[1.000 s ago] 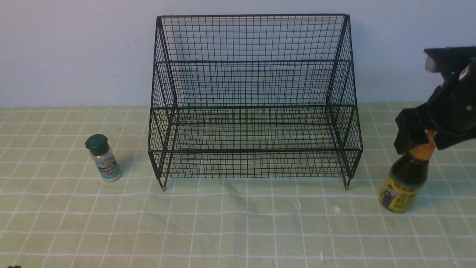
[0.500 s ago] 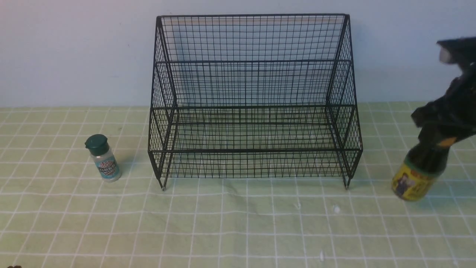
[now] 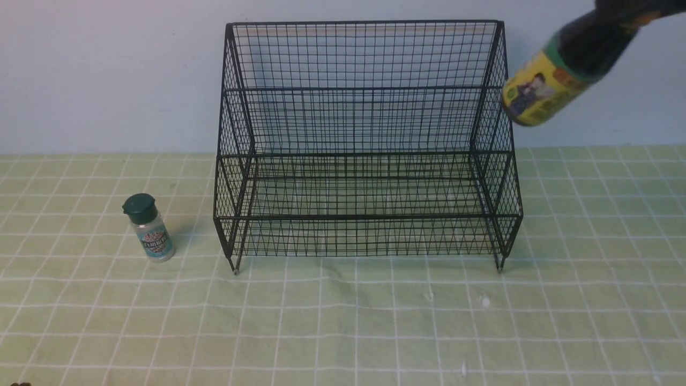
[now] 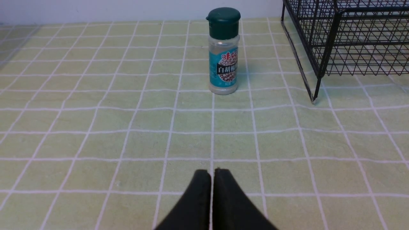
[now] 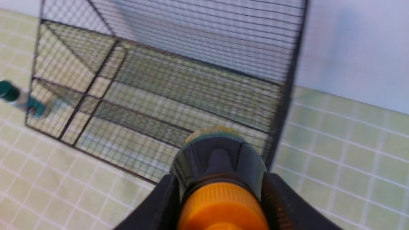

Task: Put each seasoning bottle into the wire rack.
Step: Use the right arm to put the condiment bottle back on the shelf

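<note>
The dark-sauce bottle (image 3: 554, 75), with a yellow label and an orange cap (image 5: 222, 207), hangs tilted in the air just right of the wire rack's (image 3: 364, 155) top right corner. My right gripper (image 5: 220, 195) is shut on its neck, one finger on each side. It shows in the front view only as a dark shape (image 3: 629, 6) at the top edge. The small shaker (image 3: 149, 228) with a green cap and teal label stands on the cloth left of the rack. My left gripper (image 4: 212, 174) is shut and empty, low over the cloth, well short of the shaker (image 4: 223, 51).
A green checked cloth (image 3: 343, 321) covers the table. A pale wall (image 3: 107, 75) stands close behind the rack. The rack's (image 4: 348, 38) thin front leg (image 4: 314, 95) rests on the cloth to the shaker's right.
The right gripper has closed on the sauce bottle's neck and lifted it off the cloth. It now hangs up beside the rack's top corner, tilted. The left arm and the shaker have not moved.
</note>
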### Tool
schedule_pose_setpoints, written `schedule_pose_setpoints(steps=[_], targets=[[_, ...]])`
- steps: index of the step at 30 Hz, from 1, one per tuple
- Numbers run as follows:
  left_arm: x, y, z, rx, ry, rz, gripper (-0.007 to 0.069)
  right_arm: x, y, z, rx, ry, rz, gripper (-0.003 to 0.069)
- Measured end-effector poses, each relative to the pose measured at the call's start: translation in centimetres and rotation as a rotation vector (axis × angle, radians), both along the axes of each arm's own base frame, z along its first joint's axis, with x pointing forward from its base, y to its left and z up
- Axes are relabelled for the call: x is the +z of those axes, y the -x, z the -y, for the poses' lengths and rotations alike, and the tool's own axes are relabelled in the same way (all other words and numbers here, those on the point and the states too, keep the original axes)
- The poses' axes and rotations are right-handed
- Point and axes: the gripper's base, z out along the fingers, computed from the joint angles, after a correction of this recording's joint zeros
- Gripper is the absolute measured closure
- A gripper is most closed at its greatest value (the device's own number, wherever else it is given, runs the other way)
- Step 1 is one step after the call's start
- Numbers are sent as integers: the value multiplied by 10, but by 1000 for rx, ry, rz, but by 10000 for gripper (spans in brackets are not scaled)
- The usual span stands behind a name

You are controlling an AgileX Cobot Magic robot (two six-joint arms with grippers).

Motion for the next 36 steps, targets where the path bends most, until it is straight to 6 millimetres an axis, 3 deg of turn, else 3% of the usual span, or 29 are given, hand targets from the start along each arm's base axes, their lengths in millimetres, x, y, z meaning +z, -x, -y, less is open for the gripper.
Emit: schedule_pose_setpoints(steps=[4, 7, 12, 23, 31, 36], targets=[[0, 0, 0, 0, 0, 0, 631, -19, -16, -18, 50, 24, -45, 357], [0, 0, 0, 0, 0, 0, 631, -45, -35, -41, 96, 74, -90, 357], [0, 0, 0, 0, 0, 0, 631, -72, -55, -57, 116, 112, -122, 357], [0, 0, 0, 0, 0, 0, 631, -132, -89, -68, 123, 147, -259, 357], [0, 0, 0, 0, 0, 0, 631, -147, -90, -86, 165, 191, -281, 348], [0, 0, 0, 0, 0, 0, 631, -143, -89, -90, 172, 191, -258, 227]])
